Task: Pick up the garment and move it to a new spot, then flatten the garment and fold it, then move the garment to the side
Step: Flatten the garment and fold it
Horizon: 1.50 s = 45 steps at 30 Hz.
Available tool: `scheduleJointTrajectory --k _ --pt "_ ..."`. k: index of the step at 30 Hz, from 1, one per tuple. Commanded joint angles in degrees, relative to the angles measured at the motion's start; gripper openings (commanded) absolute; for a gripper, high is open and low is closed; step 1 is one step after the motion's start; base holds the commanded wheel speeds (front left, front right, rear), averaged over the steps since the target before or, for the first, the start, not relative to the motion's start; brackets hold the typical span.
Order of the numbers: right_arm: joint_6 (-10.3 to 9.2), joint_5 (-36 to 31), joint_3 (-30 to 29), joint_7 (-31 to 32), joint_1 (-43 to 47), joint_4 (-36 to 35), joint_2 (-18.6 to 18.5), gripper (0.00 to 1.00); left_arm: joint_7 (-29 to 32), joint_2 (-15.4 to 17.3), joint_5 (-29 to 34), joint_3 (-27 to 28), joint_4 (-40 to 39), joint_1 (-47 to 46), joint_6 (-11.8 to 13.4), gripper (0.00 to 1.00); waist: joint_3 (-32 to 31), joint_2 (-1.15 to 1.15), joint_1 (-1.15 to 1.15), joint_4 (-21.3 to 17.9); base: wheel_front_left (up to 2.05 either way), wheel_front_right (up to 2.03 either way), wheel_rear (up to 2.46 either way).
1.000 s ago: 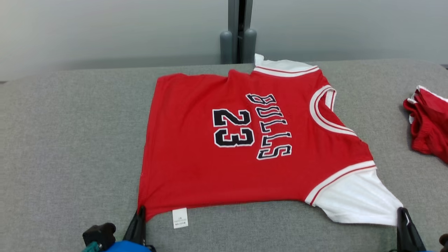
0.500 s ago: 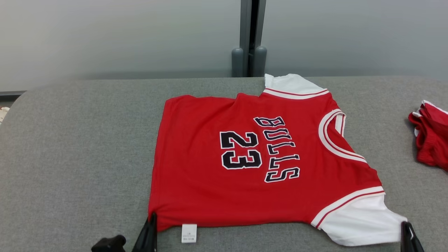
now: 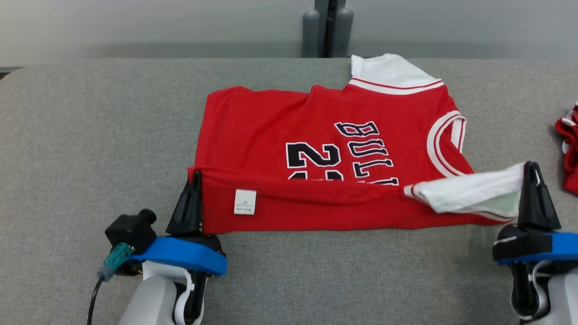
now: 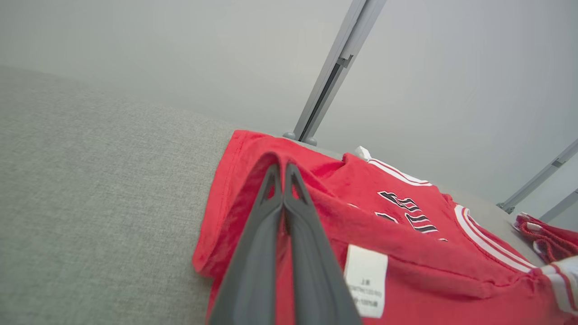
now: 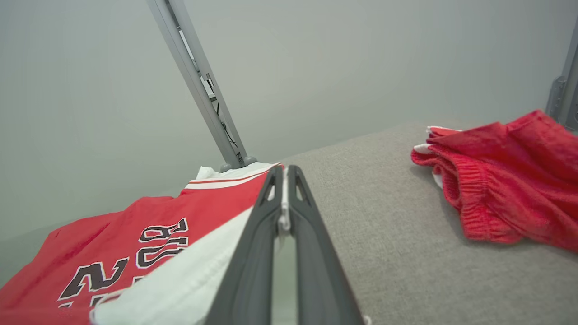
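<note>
On the grey surface (image 3: 90,135) the red jersey (image 3: 325,113) lay centred, its near edge raised. The right wrist view showed more of the right-hand red bundle (image 5: 496,180) that the head view cropped. The left gripper (image 3: 196,176) clamped the near-left hem corner, the right gripper (image 3: 533,167) the white sleeve (image 3: 469,192).

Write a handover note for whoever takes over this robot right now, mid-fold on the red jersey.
Left gripper: shut on the jersey's near hem corner.
Right gripper: shut on its white sleeve.
Jersey: spread on the grey table, near edge raised and laid partway over the number.
Done: flattened, first fold begun.
To do: finish the fold, release, move it aside.
Another red garment lies to the right.
</note>
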Motion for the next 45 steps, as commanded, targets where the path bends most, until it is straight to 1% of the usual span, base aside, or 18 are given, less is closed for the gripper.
scheduleJointTrajectory --k 1,7,12,17,21,22,23,24,30,34,38,40,45 --pt "0.0 -0.4 -0.1 -0.2 -2.8 1.3 -0.7 0.0 0.0 0.1 0.4 0.1 0.6 -2.1 0.1 0.0 1.6 0.0 -0.01 0.8 0.0 0.0 0.0" --pt "0.0 -3.1 0.4 -0.2 -11.4 6.9 -2.0 0.0 0.0 0.8 0.9 -0.3 3.5 -7.7 0.1 0.0 4.9 0.0 -0.01 1.2 0.0 0.0 0.0" --pt "0.0 -6.0 0.2 -0.2 -16.7 10.5 -2.2 0.0 0.0 1.3 1.2 -0.1 5.9 -11.6 0.1 0.0 7.1 0.0 -0.01 1.1 0.0 0.0 0.0" --pt "0.0 -8.5 -0.9 -0.2 -19.8 12.9 -1.4 0.0 0.0 1.5 2.1 1.2 7.8 -14.2 0.1 0.0 8.6 0.0 -0.01 0.8 0.0 0.0 0.0" --pt "0.0 -10.4 -2.3 -0.2 -21.0 13.8 -0.7 0.0 0.0 1.5 2.8 1.0 7.6 -15.3 0.1 0.0 9.0 0.0 -0.01 0.5 0.0 0.0 0.0" --pt "0.0 -10.7 -2.9 -0.2 -21.0 13.6 -0.6 0.17 0.0 1.6 2.9 1.1 7.6 -15.2 0.1 0.26 8.9 0.0 -0.01 0.4 0.0 0.0 0.0" --pt "0.0 -11.2 -3.2 -0.2 -20.8 13.2 -0.4 0.94 0.0 1.5 3.0 1.3 6.8 -15.3 0.1 0.65 8.8 0.0 -0.01 0.4 0.0 0.0 0.0" --pt "0.0 -11.7 -3.4 -0.2 -20.4 12.8 -0.2 1.0 0.0 1.5 3.4 1.5 6.4 -15.0 0.1 1.0 8.6 0.0 -0.01 0.4 0.0 0.0 0.0" --pt "0.0 -14.4 -5.2 -0.2 -15.3 8.5 0.9 1.0 0.0 0.8 6.6 6.3 3.9 -9.8 0.1 1.0 6.1 0.0 -0.01 0.0 0.0 0.0 0.0" --pt "0.0 -16.3 -5.4 -0.2 -10.2 5.9 1.6 1.0 0.0 0.2 8.0 8.9 3.5 -4.3 0.1 1.0 3.6 0.0 -0.01 -0.1 0.0 0.0 0.0" --pt "0.0 -17.8 -3.9 -0.2 -4.8 4.7 1.9 1.0 0.0 -0.1 9.7 8.1 4.1 0.9 0.1 1.0 0.9 0.0 -0.01 -0.1 0.0 0.0 0.0" --pt "0.0 -17.8 -3.2 -0.2 -2.2 5.2 1.9 1.0 0.0 0.0 9.3 8.4 4.0 3.3 0.1 1.0 -0.5 0.0 -0.01 -0.1 0.0 0.0 0.0" --pt "0.0 -16.1 -1.3 -0.2 3.4 6.5 1.9 1.0 0.0 0.0 9.0 7.2 2.9 8.8 0.5 1.0 -3.6 0.0 -0.01 0.0 0.0 0.0 0.0"
